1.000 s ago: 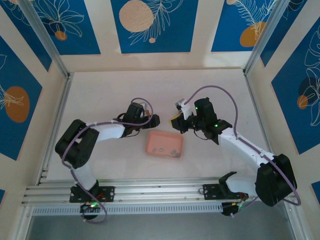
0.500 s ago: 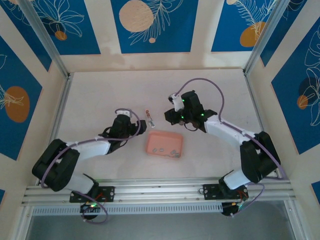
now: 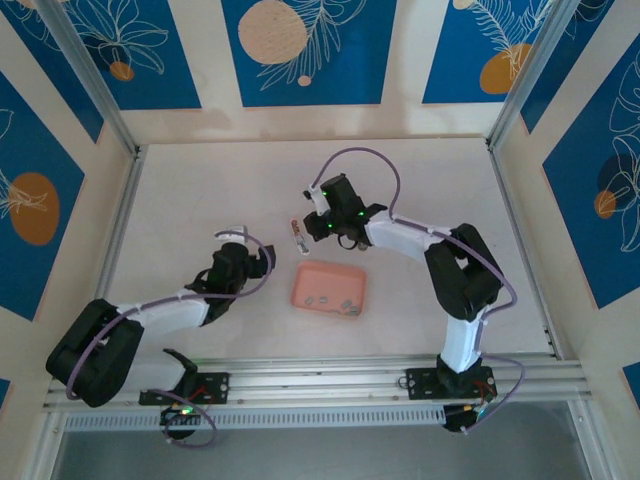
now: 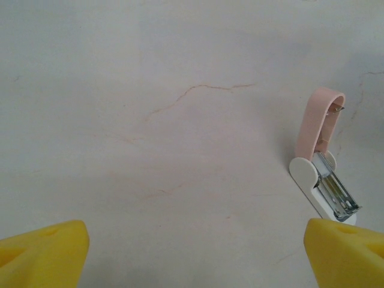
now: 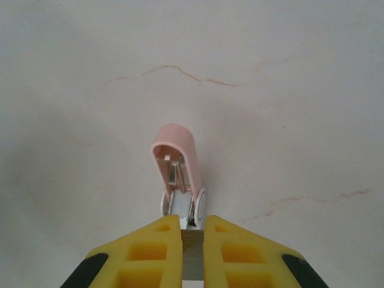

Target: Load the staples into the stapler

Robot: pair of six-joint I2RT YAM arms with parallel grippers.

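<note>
The stapler [image 3: 298,238] lies on the table with its pink lid [image 5: 177,150] flipped back and its metal channel [image 4: 335,191] bare. My right gripper [image 5: 192,246] is shut on a short grey strip of staples [image 5: 192,255], which is still in the air, short of the stapler. From above, the right gripper [image 3: 313,226] is just right of the stapler. More staples [image 3: 348,303] lie in the pink tray [image 3: 330,268]. My left gripper [image 4: 195,255] is open and holds nothing; the stapler lies ahead of its right fingertip [image 4: 345,252]. Seen from above, the left gripper [image 3: 247,250] is left of the stapler.
The pink tray sits just in front of the stapler, between the two arms. The aluminium rail [image 3: 320,380] runs along the near edge. Patterned walls [image 3: 300,110] close off the back and both sides.
My left gripper has opened wider and pulled back to the lower left. My right arm has swung left, bringing its shut gripper towards the stapler.
</note>
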